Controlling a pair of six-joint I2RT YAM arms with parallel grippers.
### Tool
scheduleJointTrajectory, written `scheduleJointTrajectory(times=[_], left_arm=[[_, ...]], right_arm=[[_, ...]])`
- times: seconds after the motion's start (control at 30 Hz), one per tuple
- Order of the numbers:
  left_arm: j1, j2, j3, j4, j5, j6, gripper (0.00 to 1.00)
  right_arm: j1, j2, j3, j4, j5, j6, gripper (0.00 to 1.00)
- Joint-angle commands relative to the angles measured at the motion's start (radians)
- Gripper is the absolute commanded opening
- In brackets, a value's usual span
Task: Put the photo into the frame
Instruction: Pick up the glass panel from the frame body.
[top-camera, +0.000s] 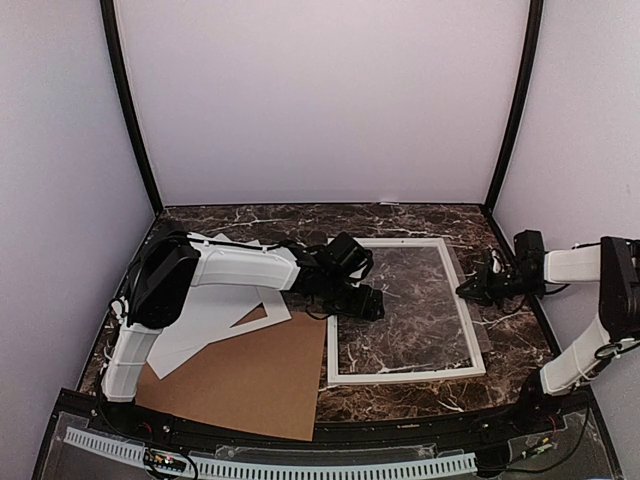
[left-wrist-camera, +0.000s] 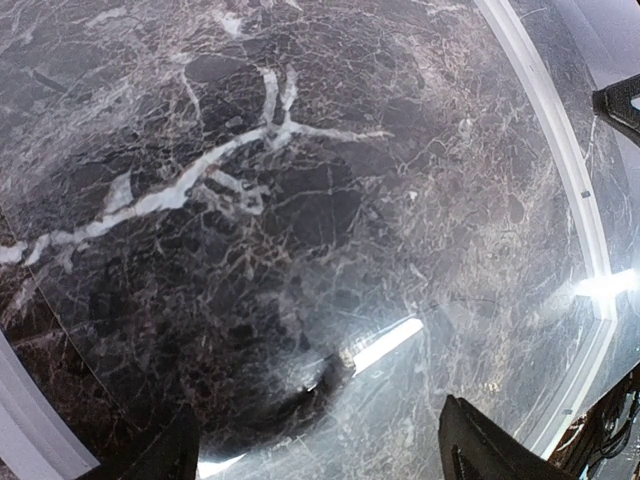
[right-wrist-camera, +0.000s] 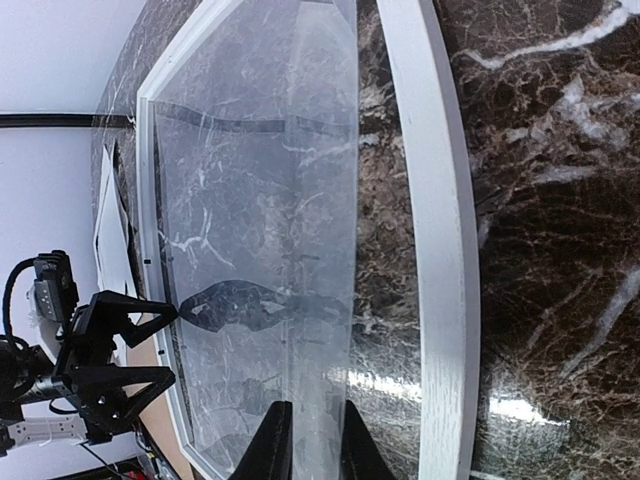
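Frame (top-camera: 405, 376): white, flat on marble table (top-camera: 420, 222), directly beneath the left gripper's fingers and just ahead of the right gripper's. Left gripper (left-wrist-camera: 322, 448): fingers spread wide, holding nothing, poised over the frame's see-through centre near its left rail. Right gripper (right-wrist-camera: 307, 440): fingers nearly together, pinching the edge of a clear sheet (right-wrist-camera: 250, 200) that overlies the frame beside its right rail. White mat (top-camera: 215, 318) and brown cardboard (top-camera: 250, 380): to the left of the left fingers, off the frame.

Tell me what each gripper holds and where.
The right gripper pinches the clear sheet by its edge; the left gripper is open, holding nothing.
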Motion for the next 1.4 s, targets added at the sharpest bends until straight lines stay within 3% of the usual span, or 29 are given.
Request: scheduleJointTrajectory(times=[0.0, 0.23, 0.47, 0.67, 1.07, 1.37], left_arm=[[-0.008, 0.034, -0.031, -0.034, 0.006, 0.002, 0.86], [-0.008, 0.034, -0.033, -0.035, 0.005, 0.004, 0.85], [-0.008, 0.033, -0.028, -0.039, 0.000, 0.006, 0.85], [-0.007, 0.012, -0.004, -0.042, 0.006, 0.027, 0.88], [0.099, -0.222, -0.107, 0.000, 0.008, 0.048, 0.92], [0.244, -0.410, -0.213, -0.032, -0.101, 0.073, 0.93]], right_arm=[[0.017, 0.019, 0.044, 0.031, -0.046, -0.011, 0.13], [0.036, 0.067, 0.079, 0.009, -0.047, -0.024, 0.10], [0.038, 0.054, 0.093, -0.027, -0.023, -0.040, 0.00], [0.037, 0.009, 0.093, -0.050, -0.019, -0.034, 0.00], [0.051, -0.137, 0.190, -0.075, -0.118, 0.071, 0.00], [0.148, -0.196, 0.323, -0.049, -0.127, 0.223, 0.00]])
